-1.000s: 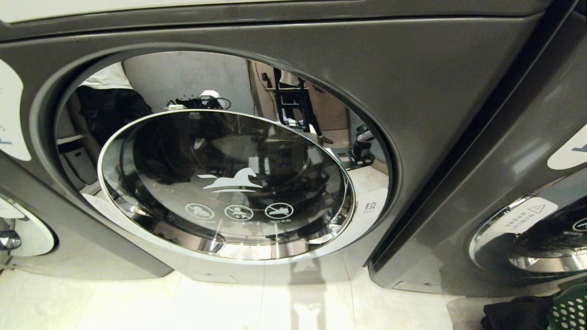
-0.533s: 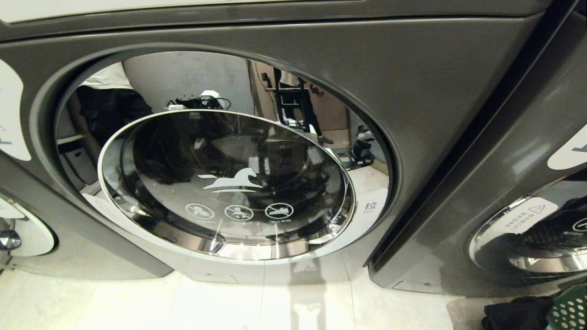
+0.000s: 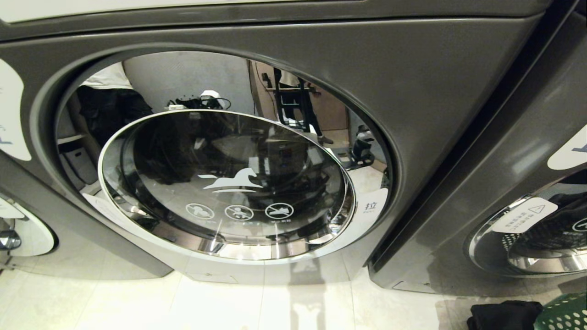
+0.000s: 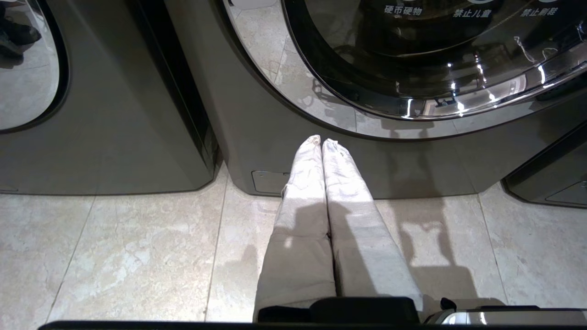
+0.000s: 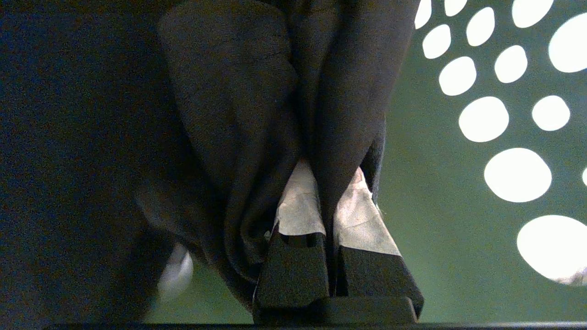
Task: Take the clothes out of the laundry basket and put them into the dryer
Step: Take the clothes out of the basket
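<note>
The grey dryer (image 3: 435, 91) fills the head view, its round glass door (image 3: 224, 183) shut. At the lower right corner lie black clothes (image 3: 504, 315) beside the green perforated laundry basket (image 3: 564, 314). In the right wrist view my right gripper (image 5: 323, 183) is shut on a fold of the black clothes (image 5: 220, 114), with the basket's green wall (image 5: 435, 183) just behind. Cloth hides its fingertips. My left gripper (image 4: 321, 141) is shut on nothing and hangs parked above the floor, pointing at the dryer's base (image 4: 412, 165). Neither arm shows in the head view.
A second machine (image 3: 527, 192) stands to the right and a third (image 4: 91, 114) to the left. Pale floor tiles (image 3: 183, 302) run in front of them. The mirrored door ring reflects the room.
The black clothes at the lower right corner have shifted a little left and the basket's edge sits lower. The dark reflection in the right-hand machine's door has moved. The dryer door stays shut.
</note>
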